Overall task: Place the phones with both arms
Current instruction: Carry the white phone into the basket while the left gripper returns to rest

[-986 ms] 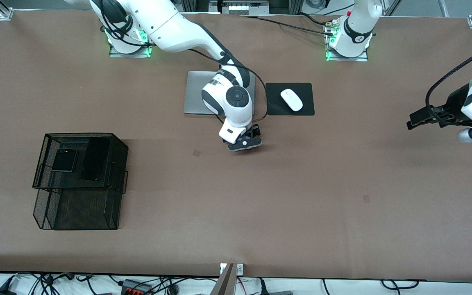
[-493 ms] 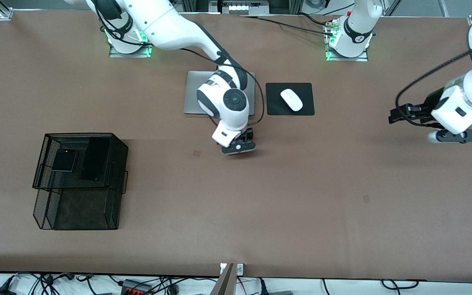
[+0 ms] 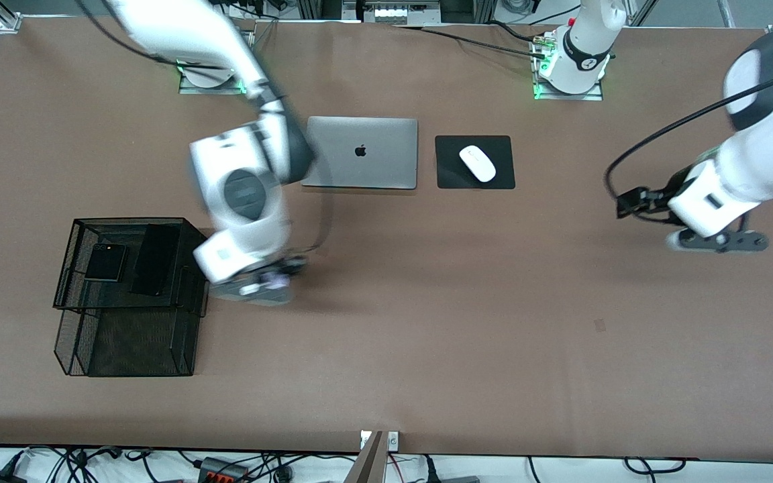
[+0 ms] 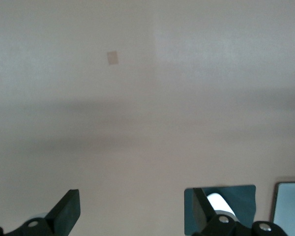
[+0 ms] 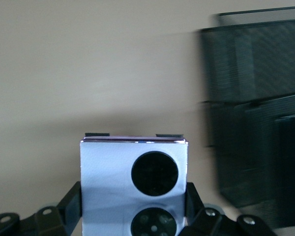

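The right gripper [image 3: 272, 278], clamped on the small squarish lilac-white phone with two round black lenses [image 5: 133, 189], has swung from in front of the silver laptop [image 3: 362, 153], now uncovered, to just beside the black wire-mesh tray [image 3: 64, 268]. The left gripper [image 3: 630, 202], fingers spread, has moved farther over the brown table [image 3: 467, 322].

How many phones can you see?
3. The small black phone and the long black phone lie side by side in the mesh tray. The lilac-white phone is clamped in the right gripper, over the table beside the tray.
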You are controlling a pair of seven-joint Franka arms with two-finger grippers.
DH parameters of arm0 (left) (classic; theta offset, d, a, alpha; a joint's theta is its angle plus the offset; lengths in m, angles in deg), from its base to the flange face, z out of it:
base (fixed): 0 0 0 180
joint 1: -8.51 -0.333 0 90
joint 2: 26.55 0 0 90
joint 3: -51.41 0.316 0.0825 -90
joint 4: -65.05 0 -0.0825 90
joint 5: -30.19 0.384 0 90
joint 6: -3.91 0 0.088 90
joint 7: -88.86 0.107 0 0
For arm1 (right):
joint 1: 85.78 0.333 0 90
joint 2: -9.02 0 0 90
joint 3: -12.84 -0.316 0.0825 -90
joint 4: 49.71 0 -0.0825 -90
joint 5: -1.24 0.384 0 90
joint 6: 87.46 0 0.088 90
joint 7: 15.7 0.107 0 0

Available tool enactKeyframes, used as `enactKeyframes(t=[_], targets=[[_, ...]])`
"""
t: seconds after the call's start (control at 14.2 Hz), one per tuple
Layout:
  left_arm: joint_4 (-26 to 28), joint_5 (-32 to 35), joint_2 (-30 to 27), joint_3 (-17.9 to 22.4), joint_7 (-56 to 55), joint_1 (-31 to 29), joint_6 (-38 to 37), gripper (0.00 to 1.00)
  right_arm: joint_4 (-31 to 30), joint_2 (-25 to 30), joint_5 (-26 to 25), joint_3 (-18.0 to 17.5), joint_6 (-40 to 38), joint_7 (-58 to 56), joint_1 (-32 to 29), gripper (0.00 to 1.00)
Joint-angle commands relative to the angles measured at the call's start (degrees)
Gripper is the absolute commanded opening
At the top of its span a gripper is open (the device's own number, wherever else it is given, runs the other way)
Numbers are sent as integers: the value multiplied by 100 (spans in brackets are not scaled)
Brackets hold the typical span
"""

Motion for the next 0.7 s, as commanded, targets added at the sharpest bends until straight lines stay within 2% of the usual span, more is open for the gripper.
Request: enactKeyframes(t=[0.0, 0.21, 0.63], targets=[[-67, 184, -36, 32, -66, -13, 165, 100, 125, -9, 224, -133, -227, -914, -915, 12], [-66, 158, -71, 41, -13, -92, 166, 100, 212, -122, 225, -142, 62, -1725, -1585, 12], [-102, 96, -141, 6, 310, -267, -9, 100, 248, -790, 216, -133, 1890, -2685, -2079, 12]])
